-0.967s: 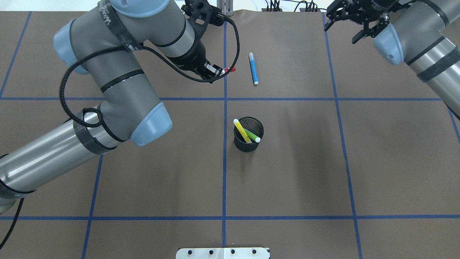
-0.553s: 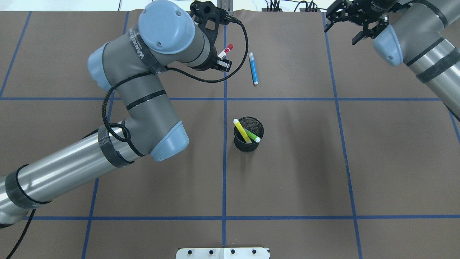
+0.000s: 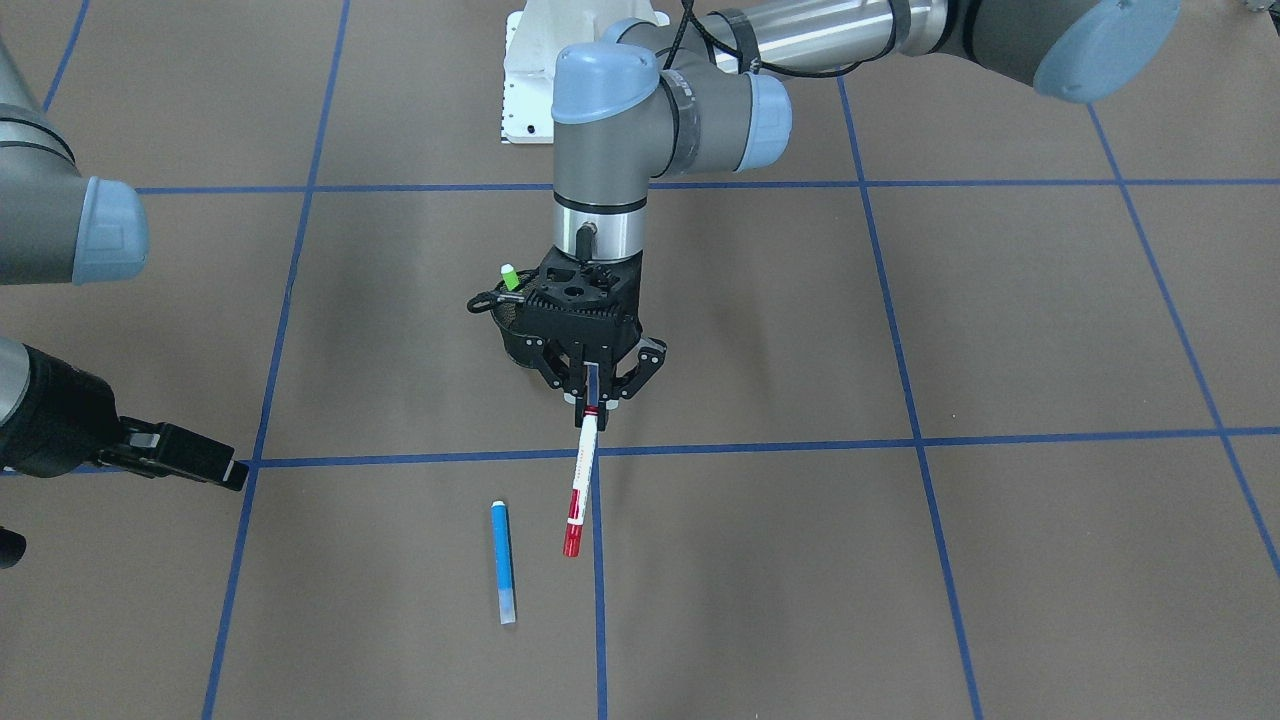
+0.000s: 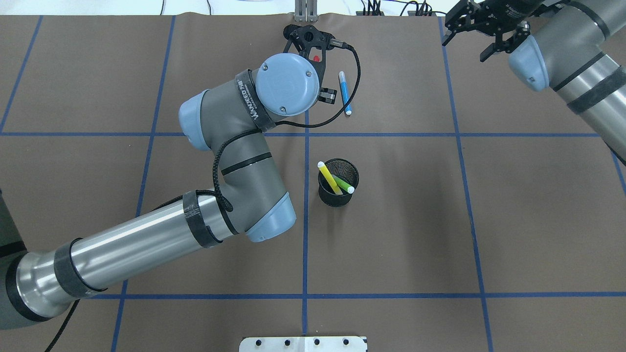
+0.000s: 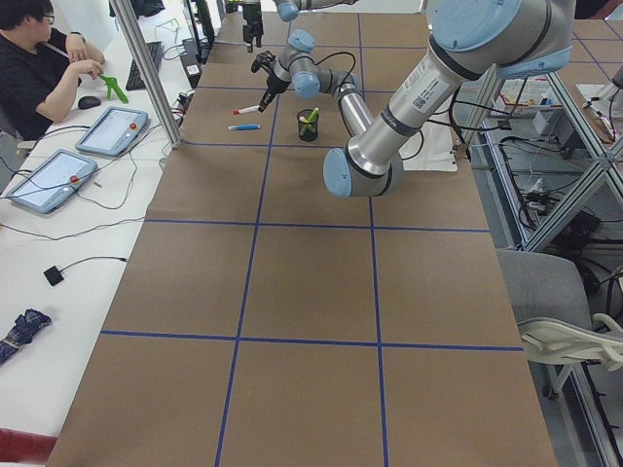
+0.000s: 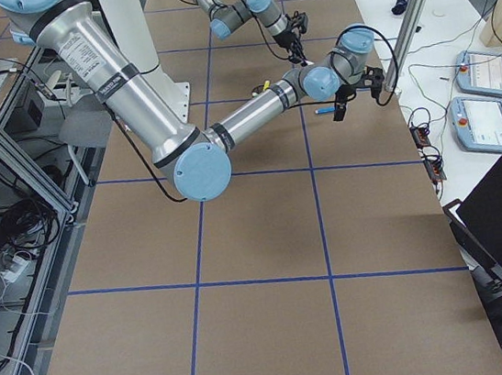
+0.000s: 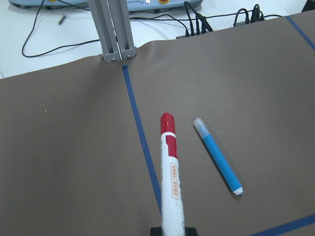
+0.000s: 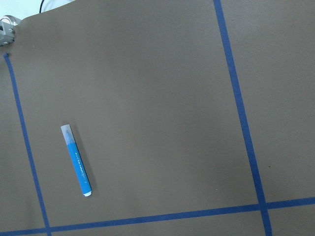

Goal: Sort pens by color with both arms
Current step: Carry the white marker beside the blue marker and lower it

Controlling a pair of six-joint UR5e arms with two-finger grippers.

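Arm strap (image 4: 252,100) lettering, unclear

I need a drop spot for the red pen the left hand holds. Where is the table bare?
Bare: the squares between the mesh cup and the right arm. Crowded: beside the blue pen, where the left hand holds the red-capped pen.
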